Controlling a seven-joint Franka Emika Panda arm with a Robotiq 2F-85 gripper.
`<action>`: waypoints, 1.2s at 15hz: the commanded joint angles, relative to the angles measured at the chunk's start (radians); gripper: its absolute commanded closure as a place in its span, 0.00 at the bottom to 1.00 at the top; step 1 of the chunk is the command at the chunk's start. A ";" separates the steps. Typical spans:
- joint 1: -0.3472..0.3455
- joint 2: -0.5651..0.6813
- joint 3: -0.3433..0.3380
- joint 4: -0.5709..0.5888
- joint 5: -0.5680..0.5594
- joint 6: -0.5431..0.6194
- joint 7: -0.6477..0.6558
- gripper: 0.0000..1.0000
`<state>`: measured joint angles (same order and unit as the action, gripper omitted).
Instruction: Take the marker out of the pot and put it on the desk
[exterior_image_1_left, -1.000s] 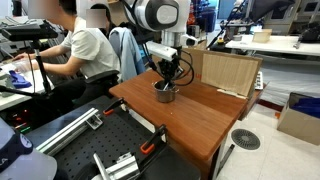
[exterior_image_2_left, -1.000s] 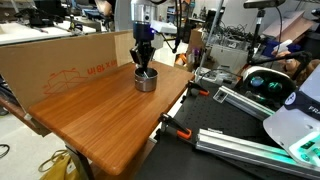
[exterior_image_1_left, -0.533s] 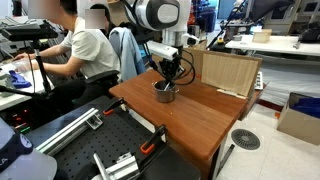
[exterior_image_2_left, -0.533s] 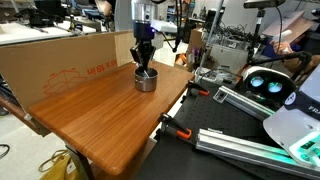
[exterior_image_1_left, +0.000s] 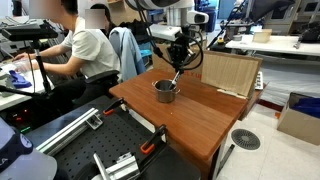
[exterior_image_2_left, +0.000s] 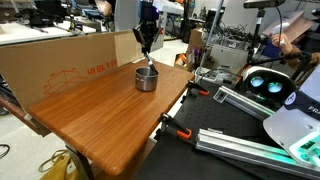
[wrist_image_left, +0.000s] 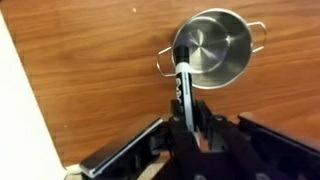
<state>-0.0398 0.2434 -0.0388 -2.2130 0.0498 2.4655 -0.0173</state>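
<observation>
My gripper (wrist_image_left: 189, 122) is shut on the black marker (wrist_image_left: 186, 85) and holds it hanging above the grey metal pot (wrist_image_left: 213, 48). In both exterior views the gripper (exterior_image_1_left: 179, 58) (exterior_image_2_left: 147, 45) is raised over the pot (exterior_image_1_left: 165, 91) (exterior_image_2_left: 146, 78), and the marker (exterior_image_1_left: 176, 75) (exterior_image_2_left: 148, 60) dangles from it with its lower end near the pot's rim. In the wrist view the pot is empty and stands on the reddish-brown desk (wrist_image_left: 90, 80). The marker's red end does not show.
A cardboard box (exterior_image_1_left: 228, 72) stands on the desk's far side, and a long cardboard sheet (exterior_image_2_left: 60, 60) lines one desk edge. A seated person (exterior_image_1_left: 85, 50) is close behind the arm. Silver metal rails (exterior_image_2_left: 240, 110) lie off the desk's edge.
The gripper has risen from down in the pot to just above it, lifting the marker with it. The pot has stayed in place.
</observation>
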 joint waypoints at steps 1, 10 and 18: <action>-0.018 -0.086 -0.024 -0.060 -0.008 0.001 0.021 0.95; -0.132 -0.061 -0.069 -0.138 0.151 0.037 -0.108 0.95; -0.168 0.120 -0.082 -0.065 0.146 0.105 -0.055 0.95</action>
<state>-0.1941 0.3053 -0.1258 -2.3256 0.1687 2.5501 -0.0821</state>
